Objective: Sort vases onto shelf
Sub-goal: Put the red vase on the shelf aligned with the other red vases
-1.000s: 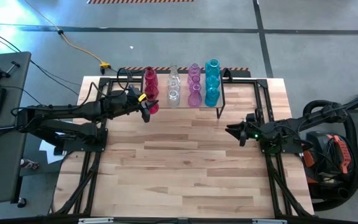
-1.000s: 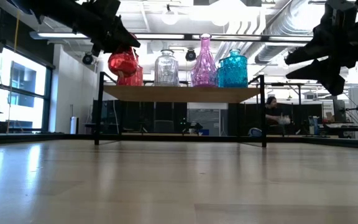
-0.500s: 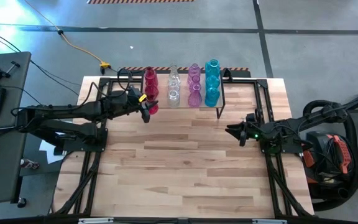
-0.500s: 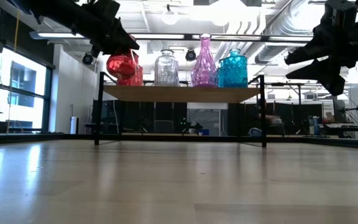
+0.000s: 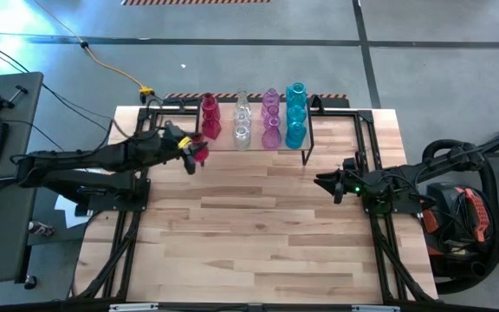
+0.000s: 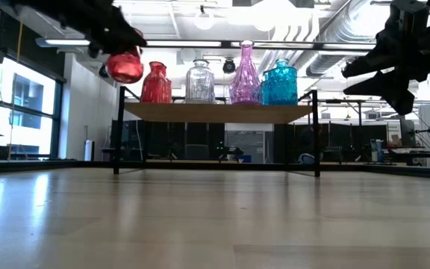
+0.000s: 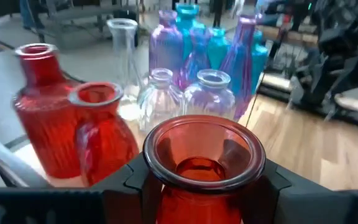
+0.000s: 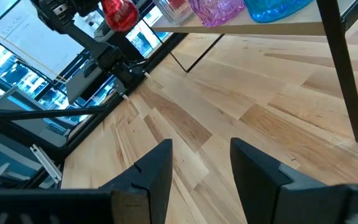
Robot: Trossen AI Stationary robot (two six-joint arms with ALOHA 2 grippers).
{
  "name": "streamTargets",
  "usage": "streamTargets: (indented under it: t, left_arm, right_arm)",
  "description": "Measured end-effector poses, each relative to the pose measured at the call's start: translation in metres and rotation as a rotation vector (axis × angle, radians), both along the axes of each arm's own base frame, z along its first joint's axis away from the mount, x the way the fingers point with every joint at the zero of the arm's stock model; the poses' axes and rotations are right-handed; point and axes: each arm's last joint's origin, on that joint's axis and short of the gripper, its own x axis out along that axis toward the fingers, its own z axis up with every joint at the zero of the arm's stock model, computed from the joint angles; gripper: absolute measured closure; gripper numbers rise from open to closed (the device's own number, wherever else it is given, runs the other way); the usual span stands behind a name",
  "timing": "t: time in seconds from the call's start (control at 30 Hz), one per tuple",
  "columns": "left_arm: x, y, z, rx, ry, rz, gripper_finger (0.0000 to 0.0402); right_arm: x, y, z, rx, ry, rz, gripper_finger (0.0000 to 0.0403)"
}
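Left gripper (image 5: 191, 153): we see it clamped on a red vase (image 6: 125, 66), held aloft off the shelf's (image 6: 215, 112) left end.
Right gripper (image 5: 326, 183): fingers apart, near the table's (image 5: 258, 243) right edge.
Vases (image 5: 271, 117): rows on shelf.

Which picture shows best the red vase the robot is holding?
The left wrist view: the red vase is at its bottom centre, open mouth up, clamped in the left gripper. The low view shows it from the side, beside the shelf. The high and right wrist views show a small red blob.
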Motion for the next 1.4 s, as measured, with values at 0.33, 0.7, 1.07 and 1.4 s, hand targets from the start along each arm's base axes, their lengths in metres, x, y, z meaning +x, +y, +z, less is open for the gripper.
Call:
streamTargets:
  t: [0.33,0.7,1.07,1.4]
  left_arm:
    - [-0.024,-0.005,-0.031,0.05,-0.277,-0.035,0.0253]
    - [0.011,0.006,-0.022,0.037,-0.154,-0.067,0.0252]
    - [0.028,0.025,-0.026,0.006,-0.048,-0.086,0.0252]
    - [0.025,0.033,-0.027,0.017,-0.025,-0.049,0.0252]
  right_arm:
    - [0.0,0.0,0.0,0.0,0.0,0.0,0.026]
    - [0.0,0.0,0.0,0.0,0.0,0.0,0.026]
    - [0.0,0.0,0.0,0.0,0.0,0.0,0.026]
    - [0.0,0.0,0.0,0.0,0.0,0.0,0.026]
